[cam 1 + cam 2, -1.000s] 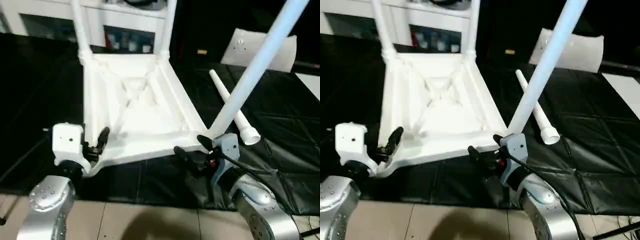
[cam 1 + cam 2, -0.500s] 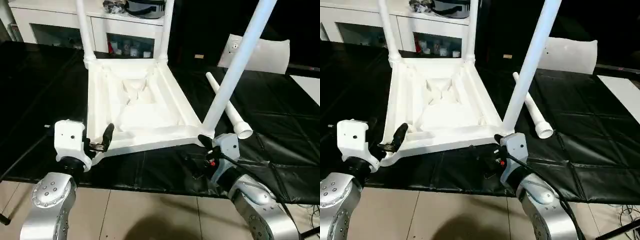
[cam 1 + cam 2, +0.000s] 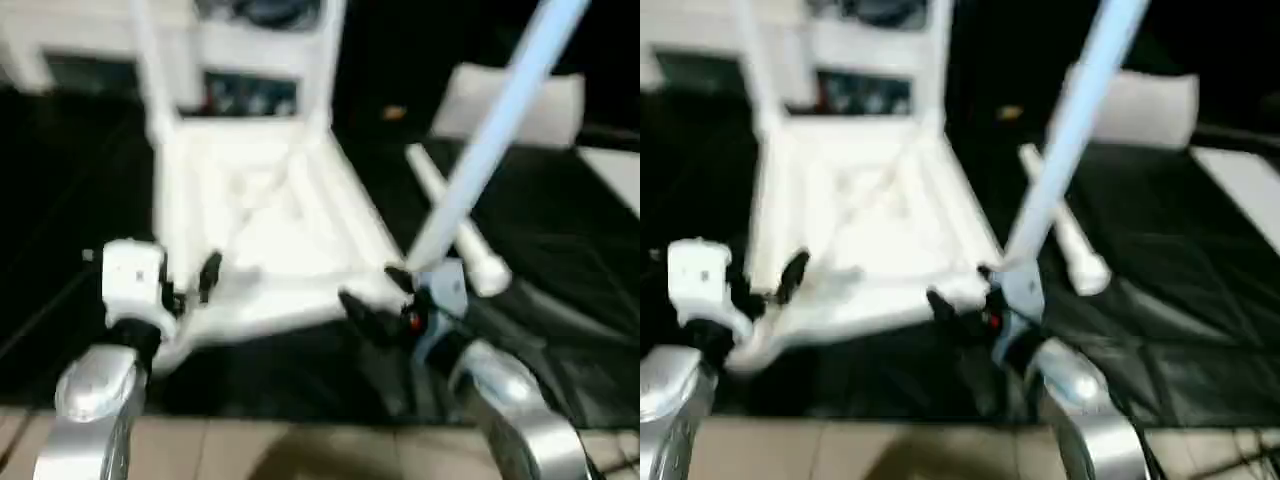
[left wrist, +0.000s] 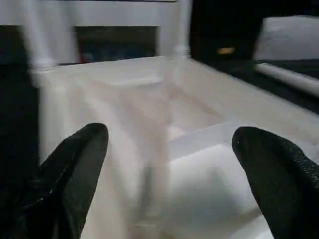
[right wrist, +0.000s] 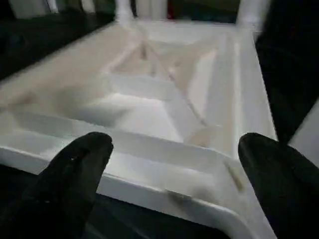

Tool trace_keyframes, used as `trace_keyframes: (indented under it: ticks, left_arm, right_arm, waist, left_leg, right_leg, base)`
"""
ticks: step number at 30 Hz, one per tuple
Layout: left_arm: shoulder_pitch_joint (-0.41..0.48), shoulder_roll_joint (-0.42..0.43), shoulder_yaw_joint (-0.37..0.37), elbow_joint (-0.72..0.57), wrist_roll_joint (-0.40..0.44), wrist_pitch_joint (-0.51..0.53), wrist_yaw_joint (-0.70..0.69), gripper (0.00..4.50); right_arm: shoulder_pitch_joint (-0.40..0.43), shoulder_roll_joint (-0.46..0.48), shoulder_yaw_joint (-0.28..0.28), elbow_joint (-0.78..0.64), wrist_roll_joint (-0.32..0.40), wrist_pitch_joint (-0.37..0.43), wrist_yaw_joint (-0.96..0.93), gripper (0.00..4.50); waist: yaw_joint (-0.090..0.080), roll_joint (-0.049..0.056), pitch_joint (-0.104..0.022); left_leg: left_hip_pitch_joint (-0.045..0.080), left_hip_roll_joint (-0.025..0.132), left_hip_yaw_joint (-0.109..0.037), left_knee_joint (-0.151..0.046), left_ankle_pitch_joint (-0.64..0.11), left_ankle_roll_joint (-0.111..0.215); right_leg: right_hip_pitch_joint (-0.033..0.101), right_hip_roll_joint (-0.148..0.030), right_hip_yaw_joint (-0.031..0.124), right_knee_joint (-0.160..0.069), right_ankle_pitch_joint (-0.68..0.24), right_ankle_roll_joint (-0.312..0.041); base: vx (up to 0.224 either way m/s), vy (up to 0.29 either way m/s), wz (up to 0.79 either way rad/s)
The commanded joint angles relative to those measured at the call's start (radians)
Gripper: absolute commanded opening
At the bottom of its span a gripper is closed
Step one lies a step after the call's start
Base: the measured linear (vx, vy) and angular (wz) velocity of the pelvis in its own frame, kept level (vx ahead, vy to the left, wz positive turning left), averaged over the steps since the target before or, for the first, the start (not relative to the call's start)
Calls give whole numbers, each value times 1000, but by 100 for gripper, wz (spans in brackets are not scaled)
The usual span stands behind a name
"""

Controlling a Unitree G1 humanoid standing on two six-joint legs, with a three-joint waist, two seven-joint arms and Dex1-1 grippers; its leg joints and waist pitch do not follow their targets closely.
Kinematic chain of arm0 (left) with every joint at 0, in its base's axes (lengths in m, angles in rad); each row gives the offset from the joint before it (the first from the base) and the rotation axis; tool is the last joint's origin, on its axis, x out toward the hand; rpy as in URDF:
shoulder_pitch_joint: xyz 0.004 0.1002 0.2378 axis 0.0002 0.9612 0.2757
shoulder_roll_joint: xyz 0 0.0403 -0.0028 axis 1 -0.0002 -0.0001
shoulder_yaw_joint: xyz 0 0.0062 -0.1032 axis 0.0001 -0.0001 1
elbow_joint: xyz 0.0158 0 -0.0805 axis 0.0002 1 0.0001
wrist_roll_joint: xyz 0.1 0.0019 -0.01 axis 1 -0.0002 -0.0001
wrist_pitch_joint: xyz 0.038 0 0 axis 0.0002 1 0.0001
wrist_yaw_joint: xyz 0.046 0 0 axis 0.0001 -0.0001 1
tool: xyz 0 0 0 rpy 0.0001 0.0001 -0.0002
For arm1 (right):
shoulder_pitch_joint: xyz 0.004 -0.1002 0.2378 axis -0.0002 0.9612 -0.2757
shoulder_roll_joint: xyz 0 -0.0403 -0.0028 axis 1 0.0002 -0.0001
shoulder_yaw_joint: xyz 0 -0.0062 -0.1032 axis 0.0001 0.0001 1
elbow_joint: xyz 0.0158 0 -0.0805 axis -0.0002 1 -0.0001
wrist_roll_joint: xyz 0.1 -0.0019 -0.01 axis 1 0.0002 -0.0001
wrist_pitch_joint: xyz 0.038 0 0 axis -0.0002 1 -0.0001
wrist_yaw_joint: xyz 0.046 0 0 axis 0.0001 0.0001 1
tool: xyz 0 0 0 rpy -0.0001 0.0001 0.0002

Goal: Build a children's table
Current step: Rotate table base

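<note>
The tabletop (image 3: 262, 235) lies upside down on the black mat (image 3: 560, 300), ribbed underside up, its near rim straight ahead of both sets of jaws. Two legs (image 3: 150, 70) stand in the far corner sockets and a third leg (image 3: 490, 140) rises at a slant from the near corner, just beside the right gripper (image 3: 372, 300). A fourth leg (image 3: 455, 225) lies loose on the mat beyond that gripper, pointing away from it.

Both grippers stand with their jaws apart and nothing between them. The left gripper (image 4: 164, 174) has the tabletop's near left rim in front of its spread fingers; the right gripper's wrist view shows the near rim running across between its fingers.

The main risk looks to be the slanted leg: it does not seem fully seated, so a nudge from the right gripper or a shove on the rim could tip it out of its socket or knock it onto the loose leg. The tabletop also sits free on the mat, so pushing on one corner could slide it away from the jaws
</note>
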Motion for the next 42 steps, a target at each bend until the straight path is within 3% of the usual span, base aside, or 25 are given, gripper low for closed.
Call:
trace_keyframes:
  ticks: [1,2,3,4,5,6,7,8,9,10,11,12,13,15,16,17,19,22,23,24,25,28,30,37,42]
  left_arm:
    - [12,13,18,-6,0,-4,3,440]
    - [12,13,18,-7,0,-3,4,440]
    - [13,14,18,-9,0,-2,3,440]
    - [16,16,19,-12,-1,-2,4,440]
    - [20,17,19,-15,-2,-2,4,440]
    - [24,17,20,-18,-3,-2,4,440]
    - [33,18,22,-29,-6,-3,2,440]
    - [35,18,23,-32,-7,-3,1,440]
    - [37,21,21,-33,-7,1,-1,440]
    - [40,28,18,-35,-8,5,-9,440]
    - [42,34,16,-36,-9,8,-14,440]
    - [41,51,18,-36,-11,10,-29,440]
    - [34,76,28,-32,-10,27,-42,440]
    - [19,108,35,-16,5,56,-44,440]
    - [9,138,37,-4,23,76,-49,440]
    - [-1,166,42,8,36,93,-58,440]
    - [-15,209,42,25,63,116,-68,440]
    - [-50,296,32,74,101,166,-100,440]
    - [-54,308,30,81,107,172,-103,440]
    - [-59,325,27,89,118,181,-101,440]
    - [-69,349,27,103,131,190,-94,440]
    - [-109,401,48,155,155,230,-76,440]
    - [-116,420,48,171,168,238,-79,440]
    - [-162,493,47,263,204,259,-90,440]
    - [-224,476,59,301,140,193,-137,440]
  right_arm:
    - [-6,6,5,-7,-3,-11,6,450]
    - [-5,4,6,-8,-3,-10,8,450]
    - [-3,1,10,-9,-2,-10,13,450]
    - [-1,-2,13,-10,-2,-12,15,450]
    - [1,-5,16,-11,0,-12,18,450]
    - [2,-7,19,-12,3,-11,22,450]
    - [6,-12,21,-14,5,-12,28,450]
    - [7,-13,22,-14,5,-13,30,450]
    - [8,-14,22,-15,6,-11,31,450]
    - [9,-17,22,-14,7,-11,33,450]
    - [10,-19,22,-14,8,-10,36,450]
    - [10,-21,22,-13,9,-9,38,450]
    - [10,-24,21,-12,8,-6,40,450]
    - [9,-27,23,-10,5,-4,41,450]
    - [9,-31,24,-8,3,3,40,450]
    - [7,-37,27,-7,1,10,37,450]
    - [4,-45,32,-3,-5,12,40,450]
    - [-1,-64,42,5,-16,17,51,450]
    - [-1,-67,43,6,-16,17,54,450]
    - [-1,-70,45,6,-15,20,58,450]
    - [0,-80,50,5,-19,25,67,450]
    - [-5,-120,74,-6,-29,66,94,450]
    - [-7,-131,82,-9,-30,78,104,450]
    - [4,-204,104,-37,-38,116,146,450]
    - [22,-265,105,-47,-38,125,190,450]
  waist:
    - [45,6,-44]
    - [40,19,-41]
    - [27,36,-39]
    - [-4,97,-29]
    - [-34,87,-38]
    - [-32,78,-47]
    - [-38,71,-40]
    - [-41,60,-37]
    - [-41,51,-36]
    - [-27,-9,-41]
    - [-12,-12,-45]
    - [-8,-15,-40]
    - [-11,-15,-54]
    - [-17,-3,-50]
    - [-17,13,-39]
    - [-19,18,-37]
    - [-18,18,-24]
    - [-14,27,-18]
    - [-13,27,-16]
    - [-14,34,-15]
    - [-14,31,-16]
    - [-13,32,-18]
    - [-13,32,-19]
    - [-10,38,-28]
    - [-5,40,-26]
  left_leg:
    - [-185,10,-50,-10,115,-26]
    - [-161,14,-47,-70,184,-20]
    - [-129,11,-36,-135,247,2]
    - [-56,52,-90,-206,181,67]
    - [42,159,-178,-223,-25,207]
    - [44,145,-173,-205,-74,288]
    - [25,120,-151,-202,19,359]
    - [12,115,-136,-204,84,395]
    - [-1,106,-114,-203,149,416]
    - [-70,18,-34,-141,181,308]
    - [-82,7,-35,-130,150,261]
    - [-106,-1,-47,-137,160,155]
    - [-96,9,-49,-145,273,104]
    - [-88,9,-44,-154,317,78]
    - [-78,22,-39,-169,214,39]
    - [-79,24,-39,-174,175,24]
    - [-73,37,-37,-188,4,-15]
    - [-71,37,-38,-193,-79,-27]
    - [-68,36,-37,-194,-104,-29]
    - [-68,40,-37,-196,-120,-35]
    - [-70,41,-36,-197,-127,-37]
    - [-68,41,-33,-195,-115,-38]
    - [-75,41,-33,-196,-91,-36]
    - [-73,44,-27,-189,12,-26]
    - [-74,49,-28,-193,-11,-28]
  right_leg:
    - [162,-166,127,-86,408,-441]
    - [127,-117,66,-81,401,-390]
    - [98,-61,4,-75,315,-321]
    - [27,7,-83,-16,52,-175]
    - [-74,-27,-70,93,-130,-74]
    - [-94,-44,-69,111,-87,-7]
    - [-117,-47,-75,122,-13,32]
    - [-122,-53,-72,115,33,45]
    - [-124,-61,-65,96,88,46]
    - [-74,-129,18,-54,256,25]
    - [-59,-158,39,-72,183,7]
    - [-22,-182,60,-74,157,-22]
    - [-22,-152,40,-41,331,-56]
    - [-27,-125,20,-38,412,-94]
    - [-34,-115,7,-51,287,-144]
    - [-30,-115,5,-53,237,-151]
    - [-36,-113,4,-70,7,-149]
    - [-43,-117,8,-82,-155,-129]
    - [-51,-115,8,-88,-207,-112]
    - [-54,-116,9,-89,-222,-112]
    - [-54,-116,9,-90,-227,-110]
    - [-57,-113,8,-88,-204,-116]
    - [-51,-114,8,-84,-179,-121]
    - [-47,-113,4,-69,9,-171]
    - [-43,-120,4,-71,0,-192]
  base:
    - [142,55,-15]
    - [-5,55,-7]
    - [-72,29,-2]
    - [-29,54,-1]
    - [117,42,10]
    - [171,71,11]
    - [128,47,10]
    - [92,30,2]
    - [73,-38,4]
    - [73,-38,4]
    - [38,-92,2]
    - [17,-95,0]
    - [17,-95,0]
    - [8,-35,-1]
    - [-3,-58,-2]
    - [0,0,0]
    - [0,0,0]
    - [-17,-4,0]
    - [0,0,0]
    - [-63,-20,1]
    - [0,0,0]
    - [0,0,0]
    - [0,0,0]
    - [0,0,0]
    - [0,0,0]
